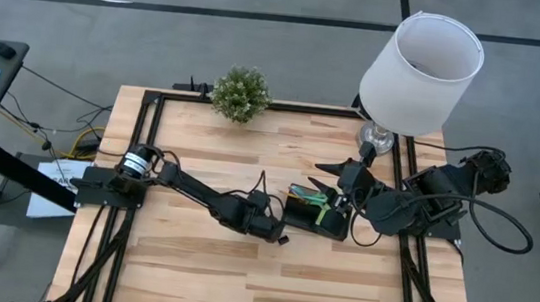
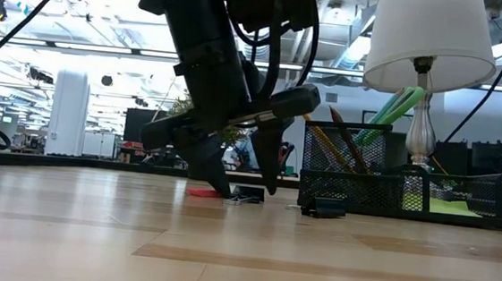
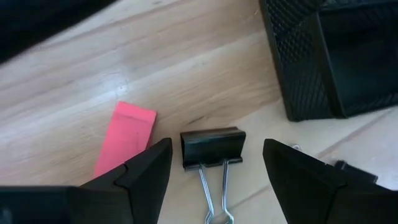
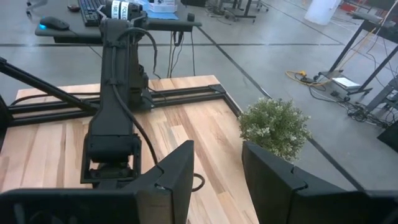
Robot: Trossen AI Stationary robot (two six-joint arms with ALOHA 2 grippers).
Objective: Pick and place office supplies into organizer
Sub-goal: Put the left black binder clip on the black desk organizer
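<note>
A small black binder clip [image 3: 212, 144] lies flat on the wooden table, its wire handles pointing toward my left gripper [image 3: 216, 163]. That gripper is open and low over the table, with one finger on each side of the clip and not touching it. A pink eraser [image 3: 127, 137] lies just beside one finger. The black mesh organizer [image 1: 319, 214] stands close by, toward the table's right. Its raised cup [image 2: 347, 153] holds pencils and green-handled scissors, and a lime pad [image 2: 450, 207] lies in its tray. My right gripper [image 4: 217, 177] hangs open and high above the organizer.
A second small black clip [image 2: 322, 209] lies on the table in front of the organizer. A white-shaded lamp [image 1: 419, 71] stands at the far right and a small potted plant [image 1: 241, 93] at the far edge. Bare wood spreads toward the near edge.
</note>
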